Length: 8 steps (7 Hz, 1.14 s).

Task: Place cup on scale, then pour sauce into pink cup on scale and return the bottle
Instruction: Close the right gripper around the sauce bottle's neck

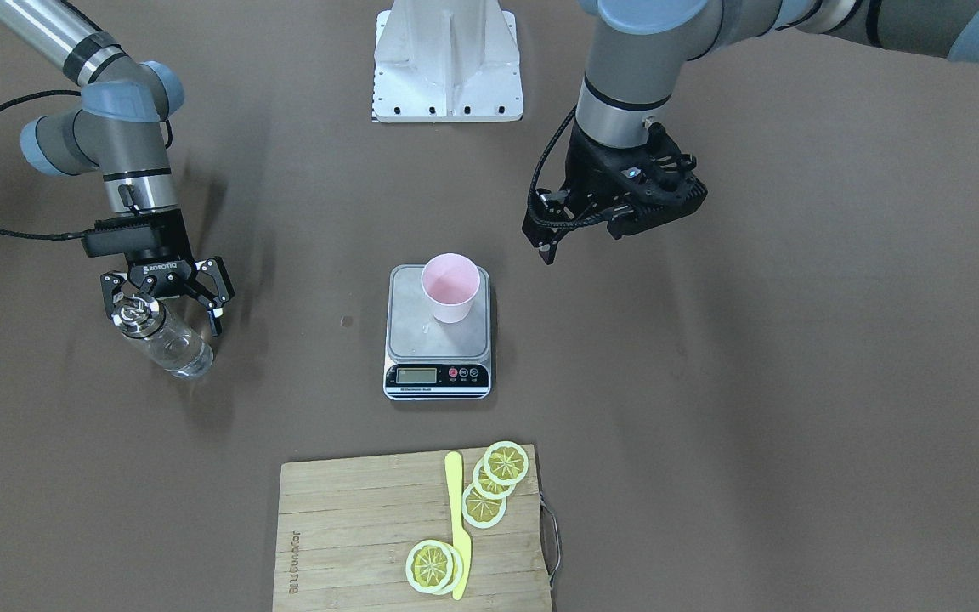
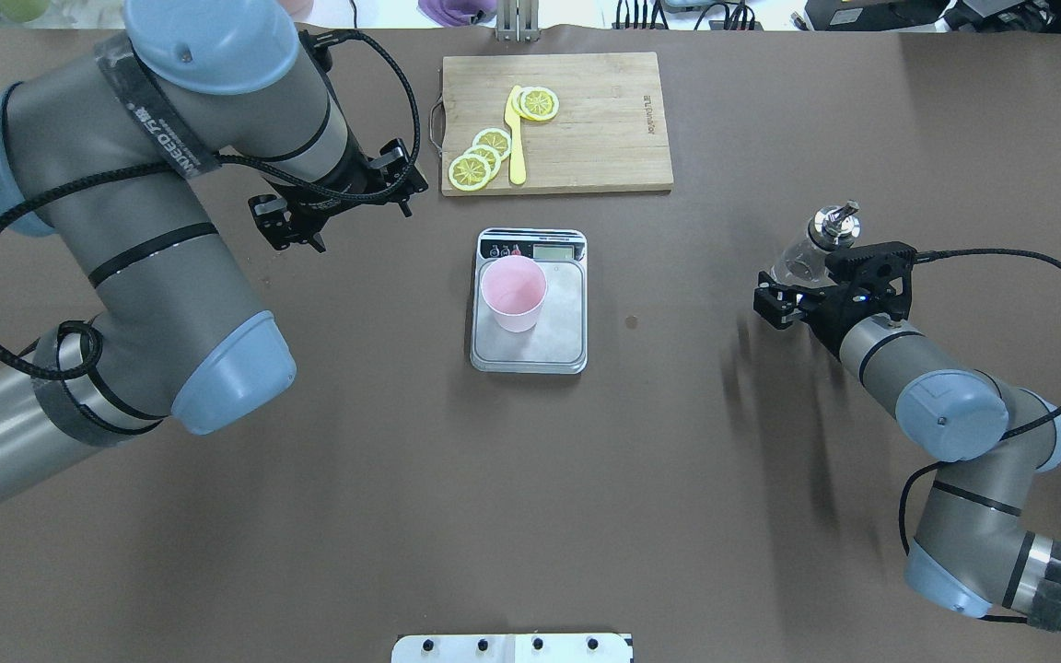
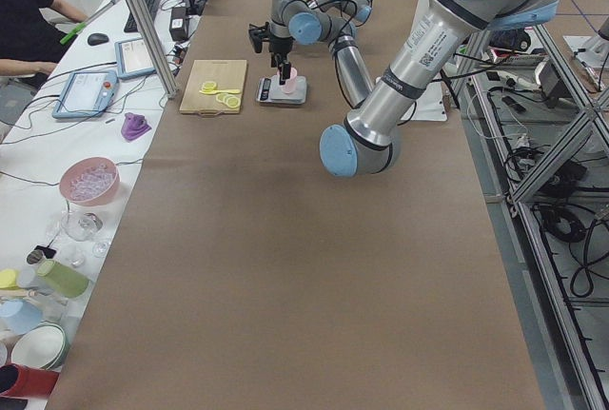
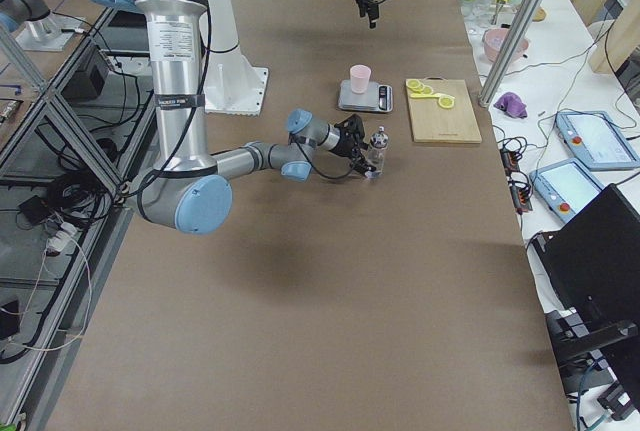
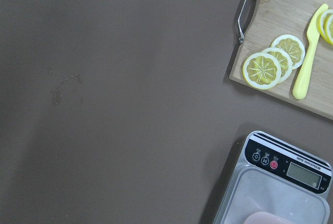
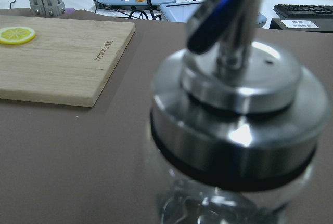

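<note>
Bottle [image 6: 234,130], upright on the table [image 1: 710,425] between the wide-open, empty jaws of the right gripper [image 1: 164,321], stood well apart from the cup [image 1: 450,287] on the scale [image 1: 409,333]. Left gripper [image 1: 547,248] hung near the scale, wide open. Risk: an off-centre closure could topple the bottle.

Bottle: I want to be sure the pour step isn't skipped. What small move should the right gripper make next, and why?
Probably close the right gripper on the bottle. Its open fingers flank the bottle's body, and the cup already stands, seemingly empty, on the scale.
</note>
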Motion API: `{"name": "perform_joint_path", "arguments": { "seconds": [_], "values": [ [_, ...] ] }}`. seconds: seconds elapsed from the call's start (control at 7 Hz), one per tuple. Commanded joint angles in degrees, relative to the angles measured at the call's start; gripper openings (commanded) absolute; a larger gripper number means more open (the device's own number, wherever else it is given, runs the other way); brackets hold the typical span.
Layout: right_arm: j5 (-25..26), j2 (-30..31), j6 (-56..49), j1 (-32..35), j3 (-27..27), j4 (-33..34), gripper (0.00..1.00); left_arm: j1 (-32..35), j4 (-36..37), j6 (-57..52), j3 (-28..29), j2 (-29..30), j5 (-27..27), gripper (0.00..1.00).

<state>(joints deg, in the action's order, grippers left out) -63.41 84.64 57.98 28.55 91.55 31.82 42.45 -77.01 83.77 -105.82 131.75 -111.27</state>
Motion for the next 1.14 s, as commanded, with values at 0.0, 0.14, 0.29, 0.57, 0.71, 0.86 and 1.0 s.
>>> {"name": "perform_joint_path", "arguments": {
  "seconds": [0.0, 0.14, 0.29, 0.57, 0.71, 0.86, 1.0],
  "values": [
    [0.30, -0.09, -0.50, 0.02, -0.41, 0.00, 0.98, 0.00, 0.02, 0.08, 0.00, -0.01, 0.00, 0.98],
    [0.30, -0.01, -0.50, 0.10, -0.41, 0.00, 0.98, 0.00, 0.02, 0.08, 0.00, 0.08, 0.00, 0.98],
    [0.39, 0.08, -0.50, 0.19, -0.41, 0.00, 0.96, 0.00, 0.02, 0.08, 0.00, 0.17, 0.00, 0.98],
    [0.39, 0.17, -0.59, 0.19, -0.84, 0.00, 0.96, 0.00, 0.02, 0.08, 0.27, 0.17, 0.00, 0.98],
    [0.74, 0.08, -0.59, 0.19, -0.93, 0.00, 0.91, -0.09, -0.07, 0.08, 0.27, 0.17, 0.00, 0.98],
    [1.00, 0.08, -0.59, 0.19, -0.94, 0.00, 0.91, -0.09, 0.02, 0.08, 0.27, 0.17, 0.00, 0.98],
    [1.01, 0.08, -0.59, 0.19, -0.94, 0.00, 0.91, -0.18, 0.02, 0.08, 0.27, 0.17, 0.00, 0.98]
  ]
}}
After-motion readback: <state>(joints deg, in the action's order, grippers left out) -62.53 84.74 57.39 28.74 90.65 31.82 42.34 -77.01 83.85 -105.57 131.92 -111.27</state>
